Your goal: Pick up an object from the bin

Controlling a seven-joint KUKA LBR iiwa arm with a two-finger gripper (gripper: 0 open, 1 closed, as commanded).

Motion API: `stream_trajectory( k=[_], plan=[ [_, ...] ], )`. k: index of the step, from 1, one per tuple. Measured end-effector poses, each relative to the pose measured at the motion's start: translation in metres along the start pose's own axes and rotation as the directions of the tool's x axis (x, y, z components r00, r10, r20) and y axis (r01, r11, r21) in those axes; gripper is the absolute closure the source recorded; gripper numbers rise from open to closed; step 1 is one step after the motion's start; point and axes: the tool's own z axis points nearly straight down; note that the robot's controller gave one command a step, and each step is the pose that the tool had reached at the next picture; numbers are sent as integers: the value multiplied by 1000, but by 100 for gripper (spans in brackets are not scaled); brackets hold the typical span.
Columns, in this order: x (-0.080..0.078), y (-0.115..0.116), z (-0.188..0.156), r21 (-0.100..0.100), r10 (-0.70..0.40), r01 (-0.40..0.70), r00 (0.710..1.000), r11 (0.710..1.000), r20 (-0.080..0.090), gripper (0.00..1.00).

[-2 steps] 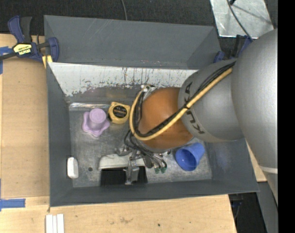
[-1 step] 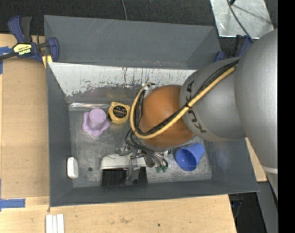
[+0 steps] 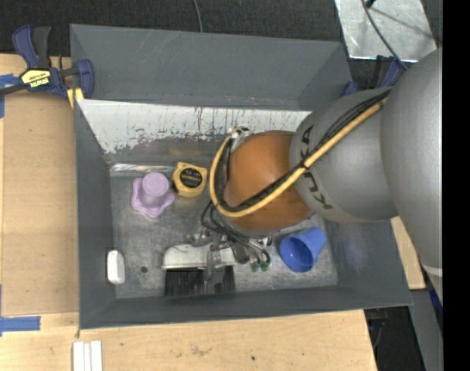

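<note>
Camera view. Gripper [image 3: 217, 263] hangs low near the front wall of the bin [image 3: 92, 230], over the right end of a brush [image 3: 185, 269] with a white back and black bristles. The brush's long axis runs left–right, mostly to the gripper's left. Whether the gripper is open or closed cannot be told. Blue cup [image 3: 301, 251] lies just to the right.

One camera above bin [image 3: 94, 230], tilted down, close; arm [image 3: 374, 161] from right.
</note>
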Motion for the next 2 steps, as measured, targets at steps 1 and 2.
stream_trajectory(
  k=[1, 2],
  plan=[
    [1, 0, -9, 1, 0, 0, 1000, 1000, -10, 100],
    [3, 0, -31, 2, 0, 0, 1000, 1000, -22, 100]
  ],
)
